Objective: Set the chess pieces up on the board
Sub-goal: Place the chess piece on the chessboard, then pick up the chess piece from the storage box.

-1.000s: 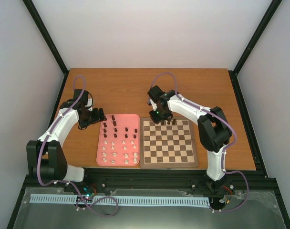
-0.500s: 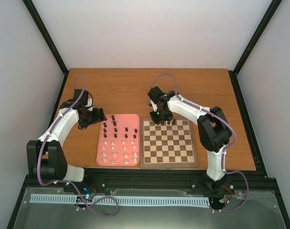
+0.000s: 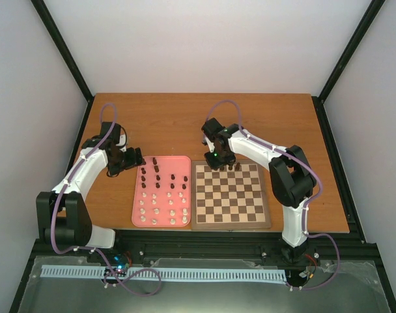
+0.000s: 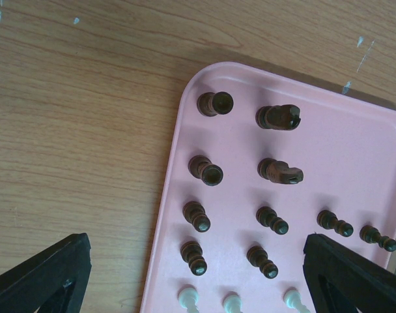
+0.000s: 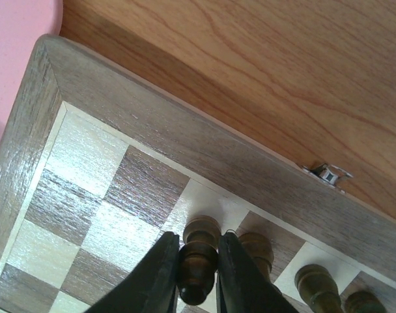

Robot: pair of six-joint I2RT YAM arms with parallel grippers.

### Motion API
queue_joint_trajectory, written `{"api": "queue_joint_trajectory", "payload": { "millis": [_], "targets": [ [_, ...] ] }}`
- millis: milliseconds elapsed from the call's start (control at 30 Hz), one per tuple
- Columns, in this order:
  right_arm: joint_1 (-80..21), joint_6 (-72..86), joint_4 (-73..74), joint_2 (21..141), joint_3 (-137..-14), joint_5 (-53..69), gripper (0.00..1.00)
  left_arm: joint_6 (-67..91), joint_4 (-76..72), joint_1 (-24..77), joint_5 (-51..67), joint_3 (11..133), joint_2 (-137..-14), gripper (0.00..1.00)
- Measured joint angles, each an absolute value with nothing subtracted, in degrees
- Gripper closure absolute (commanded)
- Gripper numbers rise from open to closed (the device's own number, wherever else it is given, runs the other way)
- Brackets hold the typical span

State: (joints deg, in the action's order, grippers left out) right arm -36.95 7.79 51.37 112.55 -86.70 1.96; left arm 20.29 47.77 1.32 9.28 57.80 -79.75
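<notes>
Item: dark piece (image 5: 199, 251), turned wood, upright over a light square in the board's far row, third square in from the left corner as seen at the right wrist

Board (image 5: 120, 111): checkered, brown border, lying on the table (image 5: 263, 59) just beside the pink tray (image 3: 138, 195)

Neighbours: a second dark piece (image 5: 253, 248) just beside it on the next square, and two more further along the same row

Right gripper (image 5: 198, 238): fingers just parting on either side of the dark piece, releasing it. Its base is hidden, so I cannot tell whether it is on the square or just above it

Left gripper (image 4: 195, 251): spread wide, holding nothing, hovering over the far left corner of the tray, where the other chess pieces (image 4: 269, 169) sit in rows, dark beyond cream

Handling note, my judgement: part the fingers only a little, then lift straight up. Any sideways drift would likely topple the close neighbour
</notes>
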Motion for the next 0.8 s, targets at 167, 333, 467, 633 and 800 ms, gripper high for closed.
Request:
{"api": "queue_joint_trajectory", "payload": {
  "millis": [167,333,467,633,800],
  "targets": [
    [-36.9,7.7,51.3,112.6,-86.7,2.1,0.8,20.3,47.8,1.3,9.3,57.8,-79.7,0.0],
    [-36.9,7.7,51.1,112.6,-87.2,2.2,0.78,20.3,47.8,1.3,9.3,57.8,-79.7,0.0],
    [-36.9,7.6,50.9,112.6,-88.1,2.4,0.71,20.3,47.8,1.3,9.3,57.8,-79.7,0.0],
    [-36.9,7.6,50.7,112.7,-89.9,3.6,0.64,20.3,47.8,1.3,9.3,57.8,-79.7,0.0],
    [-37.2,7.8,51.3,113.8,-95.0,4.6,0.6,20.3,47.8,1.3,9.3,57.8,-79.7,0.0]
  ]
}}
